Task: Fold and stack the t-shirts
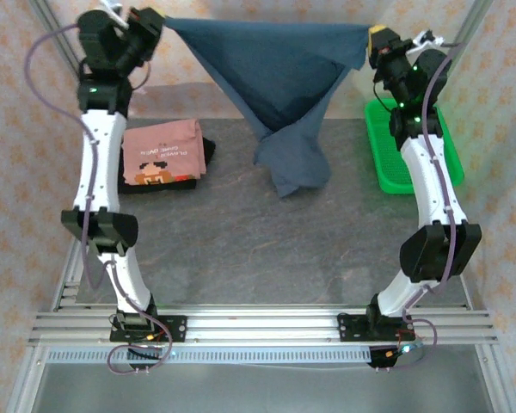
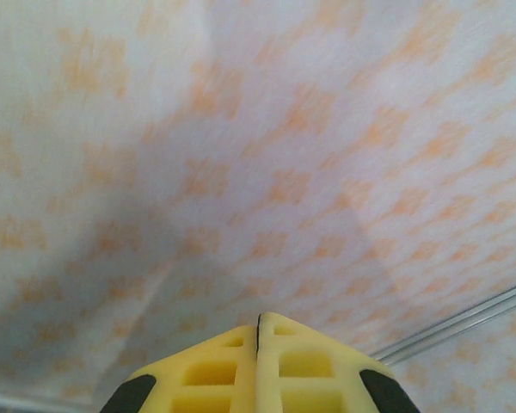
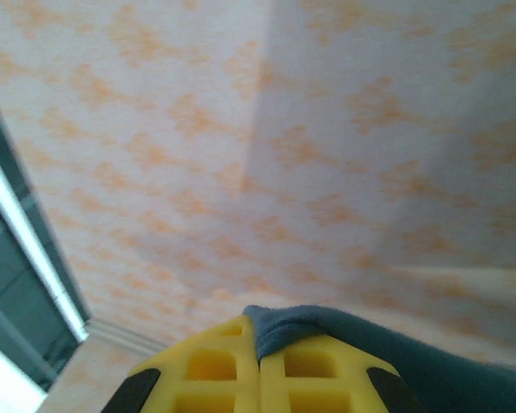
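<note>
The left gripper (image 1: 152,24) and right gripper (image 1: 371,41) are raised high over the far side of the table (image 1: 241,249). Each is clamped shut on an upper corner of the slate-blue t-shirt (image 1: 271,73), which hangs stretched between them, its lower end trailing on the table. Beside the left arm the salmon-pink t-shirt (image 1: 162,148) lies folded on the black t-shirt (image 1: 199,163). The step looks like spreading the blue shirt, which next likely needs laying flat for folding without bunching.
</note>
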Robot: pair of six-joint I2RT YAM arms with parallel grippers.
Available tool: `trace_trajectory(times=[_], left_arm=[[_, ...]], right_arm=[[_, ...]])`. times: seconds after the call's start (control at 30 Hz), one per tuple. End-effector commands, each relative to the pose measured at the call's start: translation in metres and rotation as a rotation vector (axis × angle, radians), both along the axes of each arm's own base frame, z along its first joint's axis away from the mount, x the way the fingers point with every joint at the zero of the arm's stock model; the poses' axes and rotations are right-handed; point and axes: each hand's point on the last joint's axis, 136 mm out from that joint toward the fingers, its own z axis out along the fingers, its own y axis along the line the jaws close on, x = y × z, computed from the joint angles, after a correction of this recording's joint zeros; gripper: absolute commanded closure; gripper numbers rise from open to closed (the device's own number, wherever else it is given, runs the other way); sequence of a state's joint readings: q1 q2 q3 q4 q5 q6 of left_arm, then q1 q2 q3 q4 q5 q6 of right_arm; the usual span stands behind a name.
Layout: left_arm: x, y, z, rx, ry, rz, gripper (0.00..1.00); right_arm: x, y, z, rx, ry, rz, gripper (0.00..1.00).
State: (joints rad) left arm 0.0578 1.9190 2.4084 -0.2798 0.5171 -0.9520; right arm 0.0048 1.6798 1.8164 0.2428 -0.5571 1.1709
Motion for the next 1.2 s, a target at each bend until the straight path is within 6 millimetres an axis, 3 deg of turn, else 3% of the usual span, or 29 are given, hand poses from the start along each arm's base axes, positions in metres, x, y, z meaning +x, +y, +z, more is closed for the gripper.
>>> trace_trajectory(times=[0.0, 0.13, 0.23, 0.47, 0.77, 0.87, 1.07, 1.17], left_arm=[[-0.067, 0.019, 0.085, 0.038, -0.218, 0.054, 1.0], [-0.096, 0.037, 0.116, 0.053, -0.304, 0.089, 1.0], [-0.113, 0.045, 0.127, 0.062, -0.332, 0.107, 1.0], [-0.131, 0.044, 0.118, 0.167, -0.281, 0.117, 1.0], [-0.143, 0.053, 0.109, 0.206, -0.236, 0.144, 1.0], [-0.146, 0.052, 0.111, 0.209, -0.242, 0.138, 1.0], [-0.16, 0.031, 0.11, 0.195, -0.253, 0.044, 1.0], [-0.168, -0.013, 0.085, 0.244, -0.194, -0.069, 1.0]], right_arm=[[-0.02, 0.003, 0.06, 0.059, -0.166, 0.068, 1.0], [-0.021, 0.007, 0.079, 0.113, -0.212, 0.12, 1.0], [-0.016, 0.009, 0.074, 0.119, -0.19, 0.14, 1.0], [-0.004, 0.012, 0.043, 0.147, -0.105, 0.148, 1.0], [0.015, 0.049, 0.014, 0.127, -0.027, 0.231, 1.0], [0.021, 0.051, 0.01, 0.127, -0.01, 0.241, 1.0], [0.025, 0.061, 0.003, 0.094, 0.028, 0.299, 1.0], [0.022, 0.055, -0.018, 0.055, 0.086, 0.303, 1.0]])
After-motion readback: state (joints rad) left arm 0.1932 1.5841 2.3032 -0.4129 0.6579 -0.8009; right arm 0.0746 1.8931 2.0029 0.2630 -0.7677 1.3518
